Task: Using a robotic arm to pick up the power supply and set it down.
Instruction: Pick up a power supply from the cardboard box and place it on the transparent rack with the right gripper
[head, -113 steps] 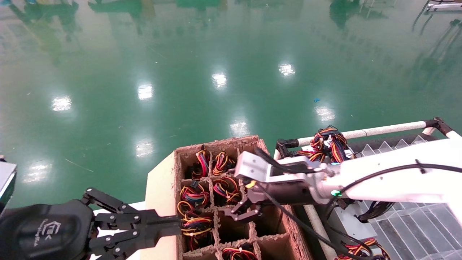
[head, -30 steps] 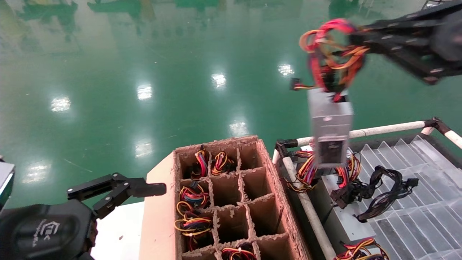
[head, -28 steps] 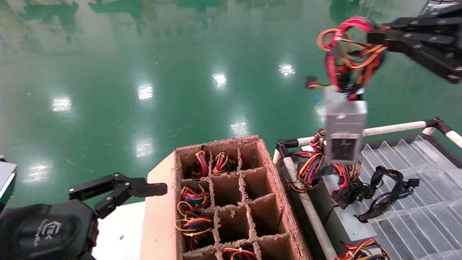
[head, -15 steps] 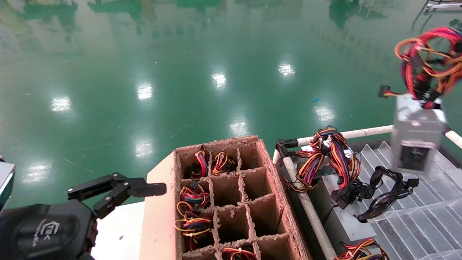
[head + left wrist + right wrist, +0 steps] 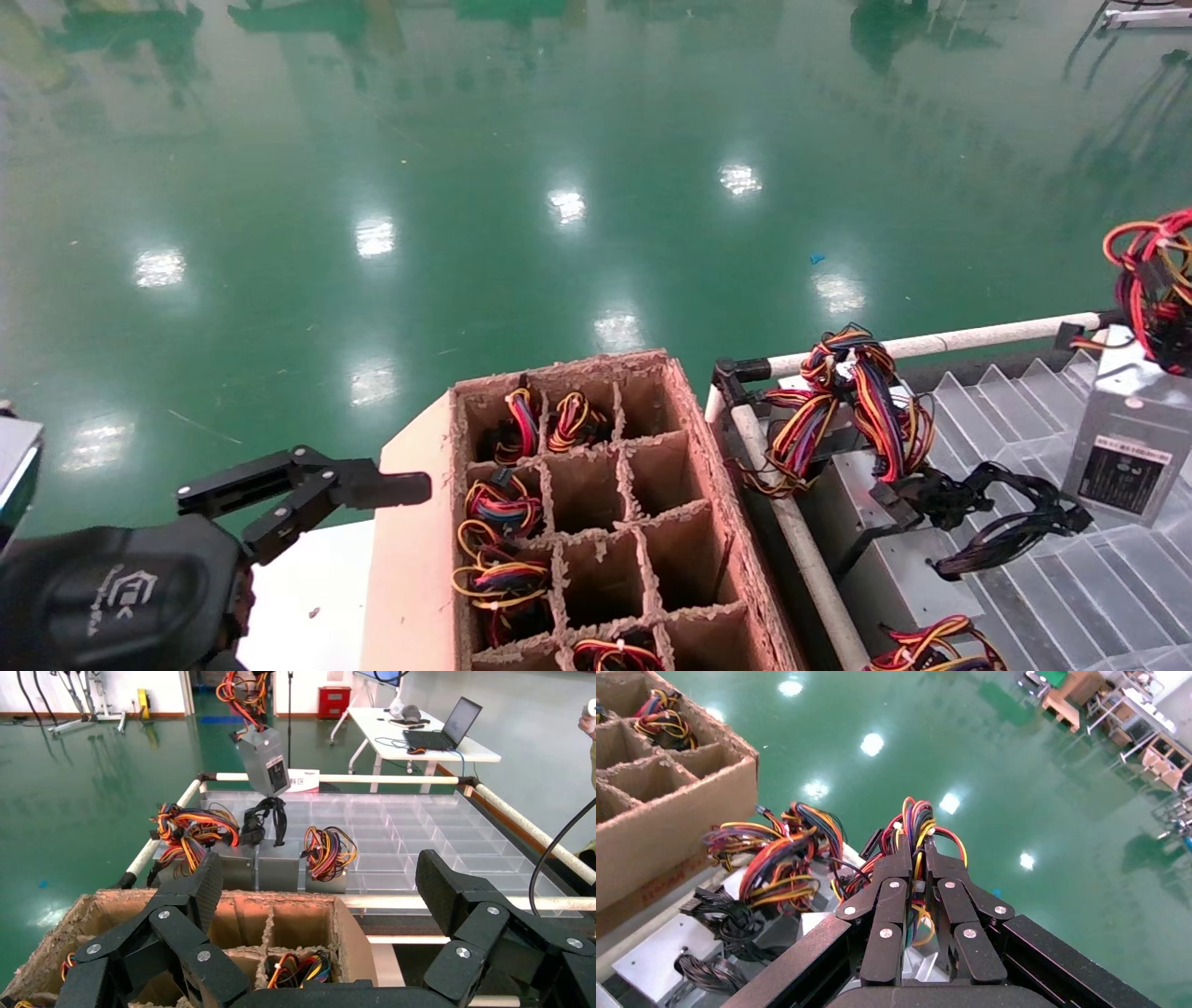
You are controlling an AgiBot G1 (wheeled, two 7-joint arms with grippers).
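The power supply (image 5: pixel 1122 438), a grey box with a dark label, hangs upright at the far right, low over the clear tray (image 5: pixel 1043 596). I cannot tell if it touches the tray. Its red and yellow wire bundle (image 5: pixel 1155 289) rises from its top. My right gripper (image 5: pixel 916 860) is shut on that bundle; the head view does not show it. The same power supply (image 5: pixel 263 759) also appears far off in the left wrist view. My left gripper (image 5: pixel 320 881) stands open and empty at the lower left, one finger (image 5: pixel 391 486) just short of the cardboard box (image 5: pixel 419 559).
The cardboard box has a grid of cells (image 5: pixel 643 485), some holding wire bundles. On the tray's left side lie one supply with black cables (image 5: pixel 987 517) and one with a purple-orange bundle (image 5: pixel 857 401). A white rail (image 5: pixel 978 335) bounds the tray's far side.
The right gripper lifted the power supply out of a box cell, swung it right and lowered it over the tray. The left gripper let go of the box edge and opened.
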